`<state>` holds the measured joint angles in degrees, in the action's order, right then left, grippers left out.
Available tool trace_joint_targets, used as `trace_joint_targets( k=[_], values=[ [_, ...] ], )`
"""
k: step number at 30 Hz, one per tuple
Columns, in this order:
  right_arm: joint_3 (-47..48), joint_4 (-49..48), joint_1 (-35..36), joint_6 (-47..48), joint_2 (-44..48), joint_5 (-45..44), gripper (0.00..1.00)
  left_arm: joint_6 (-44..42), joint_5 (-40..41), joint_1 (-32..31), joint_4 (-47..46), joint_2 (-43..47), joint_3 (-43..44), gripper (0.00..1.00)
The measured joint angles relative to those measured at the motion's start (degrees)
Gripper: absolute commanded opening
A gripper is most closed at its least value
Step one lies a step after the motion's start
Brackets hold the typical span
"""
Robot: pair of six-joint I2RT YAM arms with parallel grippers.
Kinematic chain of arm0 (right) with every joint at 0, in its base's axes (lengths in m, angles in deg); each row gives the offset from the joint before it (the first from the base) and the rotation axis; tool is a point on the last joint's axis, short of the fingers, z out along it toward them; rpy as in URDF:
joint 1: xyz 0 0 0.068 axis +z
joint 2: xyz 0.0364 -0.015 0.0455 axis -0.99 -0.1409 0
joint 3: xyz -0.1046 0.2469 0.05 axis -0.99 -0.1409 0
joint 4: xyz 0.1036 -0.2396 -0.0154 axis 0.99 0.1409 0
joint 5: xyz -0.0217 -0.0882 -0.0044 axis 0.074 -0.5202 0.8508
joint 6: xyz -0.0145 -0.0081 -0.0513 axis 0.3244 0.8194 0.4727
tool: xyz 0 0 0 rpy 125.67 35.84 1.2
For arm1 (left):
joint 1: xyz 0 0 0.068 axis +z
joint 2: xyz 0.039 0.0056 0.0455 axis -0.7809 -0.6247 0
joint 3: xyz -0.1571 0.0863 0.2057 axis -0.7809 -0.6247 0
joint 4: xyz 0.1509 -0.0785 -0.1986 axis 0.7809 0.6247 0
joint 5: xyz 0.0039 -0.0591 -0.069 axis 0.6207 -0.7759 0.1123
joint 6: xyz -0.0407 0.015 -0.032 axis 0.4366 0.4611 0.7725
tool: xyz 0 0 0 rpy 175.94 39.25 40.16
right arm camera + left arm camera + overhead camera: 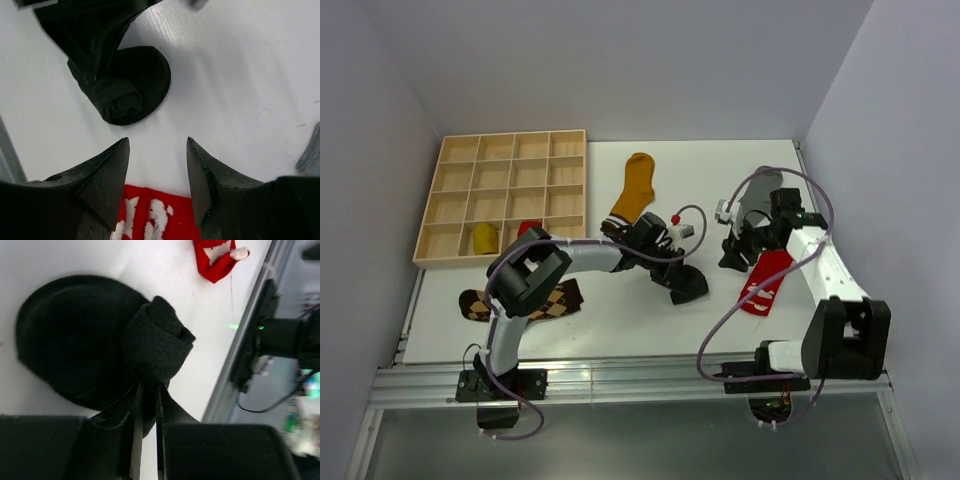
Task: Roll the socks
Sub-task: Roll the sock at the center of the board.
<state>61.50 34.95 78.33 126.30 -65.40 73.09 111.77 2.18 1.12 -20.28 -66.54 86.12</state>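
At mid-table we note the left gripper, its fingers pressed together on a fold of the black sock. One end of that sock is loosely folded over; the rest lies flat on the white table. Right gripper hangs well above the table, fingers wide apart, nothing between them. We see the red sock with white print under it, the black sock just beyond.

From the top camera we log:
- mustard sock, flat, behind the left wrist
- brown argyle sock, flat at near left, partly under the left arm
- grey sock, far right, partly hidden by the right arm
- wooden tray, far left, holding a yellow bundle and a red bundle in neighbouring compartments of its near row
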Motion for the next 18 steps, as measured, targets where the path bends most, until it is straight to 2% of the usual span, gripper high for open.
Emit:
trace_joint_targets(
  k=[6,14,18],
  values=[
    [-8.79,-3.87,2.32,9.01,8.44,-0.31,0.62,7.04,-7.1,4.98,5.03,-3.5,3.21,0.0],
    [-23.15,-14.21,15.06,13.66,19.1,-6.93,0.66,8.37,-10.1,5.88,15.74,-8.94,12.83,0.0],
    [-25.92,-18.23,18.12,15.19,20.35,-10.91,0.66,8.28,-10.56,5.88,20.13,-11.13,17.07,0.0]
  ],
)
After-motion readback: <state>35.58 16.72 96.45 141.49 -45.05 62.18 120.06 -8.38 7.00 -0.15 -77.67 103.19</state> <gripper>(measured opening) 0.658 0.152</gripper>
